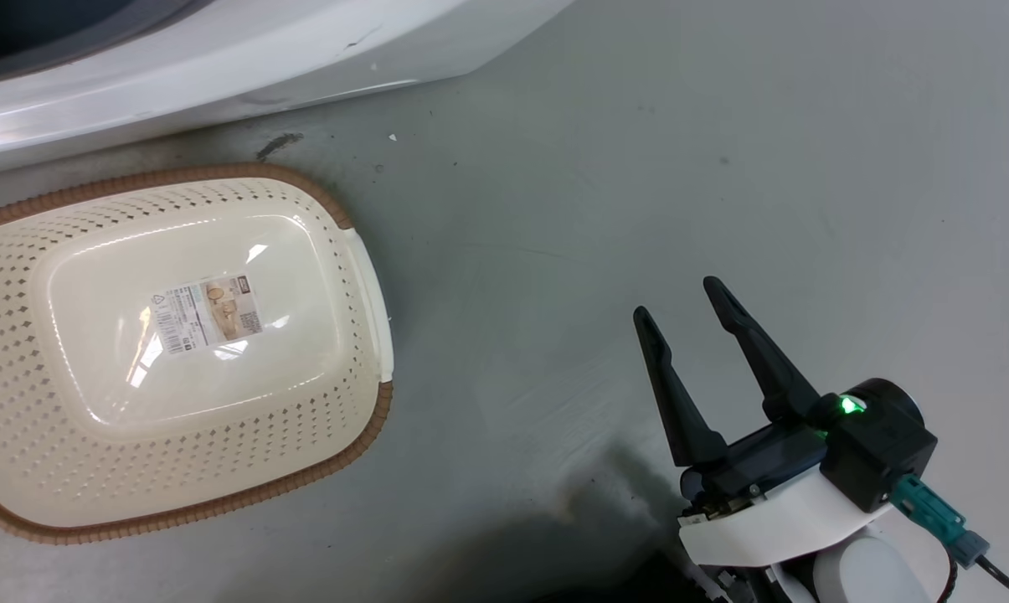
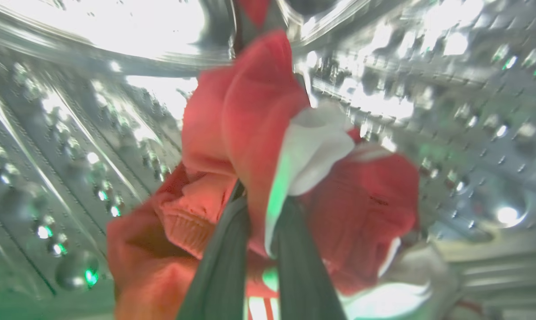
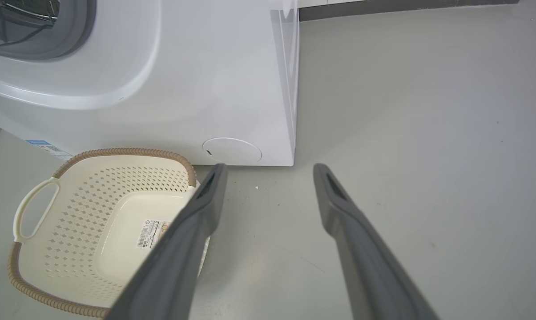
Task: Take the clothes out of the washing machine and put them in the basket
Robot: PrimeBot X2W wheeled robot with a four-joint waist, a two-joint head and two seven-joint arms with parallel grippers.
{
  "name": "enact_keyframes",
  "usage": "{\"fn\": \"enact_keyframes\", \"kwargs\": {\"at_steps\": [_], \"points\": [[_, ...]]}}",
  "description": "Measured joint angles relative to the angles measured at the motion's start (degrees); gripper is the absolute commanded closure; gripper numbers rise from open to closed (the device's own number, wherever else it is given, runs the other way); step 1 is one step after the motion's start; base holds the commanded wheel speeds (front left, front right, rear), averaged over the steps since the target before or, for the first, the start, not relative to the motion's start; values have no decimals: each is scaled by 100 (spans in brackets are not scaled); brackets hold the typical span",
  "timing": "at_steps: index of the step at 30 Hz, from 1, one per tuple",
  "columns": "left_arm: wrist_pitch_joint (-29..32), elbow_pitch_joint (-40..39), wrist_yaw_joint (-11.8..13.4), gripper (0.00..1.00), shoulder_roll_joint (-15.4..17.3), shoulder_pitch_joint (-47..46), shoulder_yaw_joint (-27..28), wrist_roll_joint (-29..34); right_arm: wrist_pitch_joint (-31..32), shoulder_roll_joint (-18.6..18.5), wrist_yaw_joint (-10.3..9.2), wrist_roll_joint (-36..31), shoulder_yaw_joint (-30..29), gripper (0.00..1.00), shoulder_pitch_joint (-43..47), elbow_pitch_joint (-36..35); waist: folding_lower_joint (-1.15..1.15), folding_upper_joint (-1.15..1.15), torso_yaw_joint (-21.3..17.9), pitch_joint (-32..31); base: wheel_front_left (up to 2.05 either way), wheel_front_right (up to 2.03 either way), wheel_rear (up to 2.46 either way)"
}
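Left gripper (image 2: 265, 200): fingers clenched on clothes (image 2: 250, 111) inside washing machine (image 2: 450, 111), judged ready for pull-out. Basket (image 1: 362, 276) on floor (image 1: 638, 167) just beside machine, unfilled, positioned to receive load. Right gripper (image 1: 676, 299): fingers spread, idle.

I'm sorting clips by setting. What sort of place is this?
Likely a laundry area or utility room: a white front-loading washing machine on a grey floor, a cream laundry basket beside it, and red clothes inside its steel drum.
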Motion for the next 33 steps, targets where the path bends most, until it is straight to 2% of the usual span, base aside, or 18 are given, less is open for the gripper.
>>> {"fn": "enact_keyframes", "kwargs": {"at_steps": [5,9,12,16,25,33], "points": [[-1021,-223,157,100,-133,235,32,-79,9,0,0,-36,-137,0,-44,-1,0,0,129,-100,0,0,0],[-1790,-253,133,100,-291,521,123,-266,57,1,0,-129,-258,0,-70,-3,0,0,258,-283,0,0,0],[-2081,-264,115,100,-380,773,187,-368,103,1,0,-162,-349,0,-69,1,0,0,356,-473,0,0,0],[-2201,-515,107,100,-491,1222,250,-459,181,2,0,-170,-441,0,-51,11,0,0,482,-769,0,0,0],[-2206,-2294,216,100,-560,2818,762,-534,308,2,0,-178,-693,0,148,59,0,0,693,-1470,0,0,0],[-2212,-3132,157,100,-829,4118,1107,-428,411,1,0,-181,-799,0,366,114,-1,0,810,-2148,0,0,0]]}}
